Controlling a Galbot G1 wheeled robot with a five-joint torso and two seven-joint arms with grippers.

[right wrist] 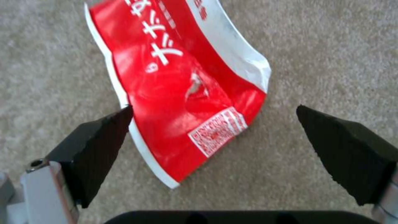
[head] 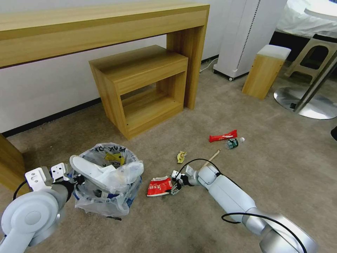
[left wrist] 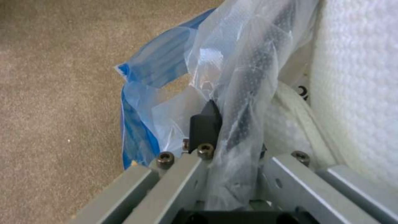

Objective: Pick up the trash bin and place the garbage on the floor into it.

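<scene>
Beige carpet floor [head: 217, 218] under a wooden desk is my workspace. My left tool [left wrist: 224, 137] is clamped on the rim and liner of the bin [head: 105, 189], just left of the red packet [head: 159, 186]. My right tool [right wrist: 215, 143] hangs wide open, straddling the packet's near end. I'd lower until both tips press the carpet, then pinch slowly so the flat foil buckles upward.

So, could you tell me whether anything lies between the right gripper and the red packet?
Nothing visible does. The right gripper is open, its fingers either side of the packet's near end, with bare carpet around it.
</scene>
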